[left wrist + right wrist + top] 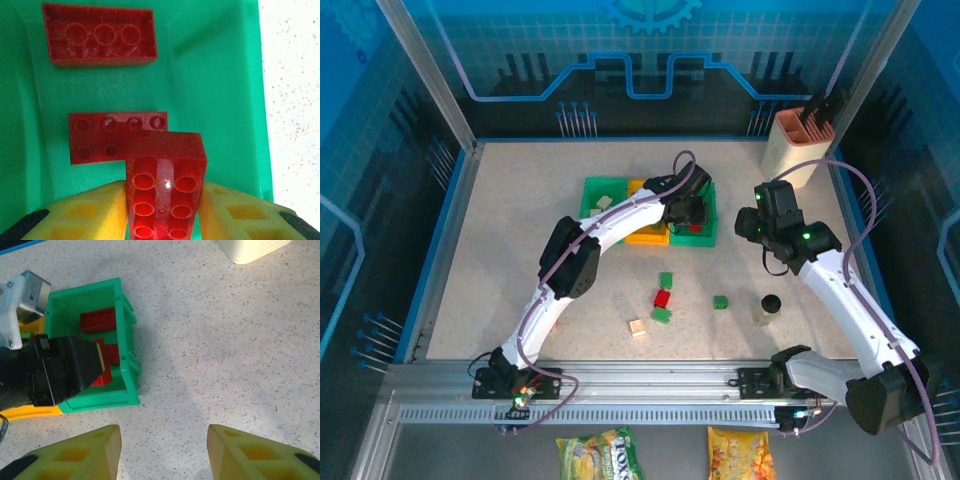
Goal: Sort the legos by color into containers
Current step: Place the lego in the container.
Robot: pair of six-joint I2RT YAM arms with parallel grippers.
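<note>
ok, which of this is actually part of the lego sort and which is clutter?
Job: red brick in left gripper; loose legos; green bins; orange bin.
Lying about: capped bottle; beige holder; snack bags.

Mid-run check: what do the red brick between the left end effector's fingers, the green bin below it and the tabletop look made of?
Red brick: hard moulded plastic, glossy; a bright highlight sits among its studs.
Green bin: smooth plastic, semi-gloss, with even colour and soft sheen on its walls.
Tabletop: pale, speckled, matte; laminate or stone-look, hard to say which.
</note>
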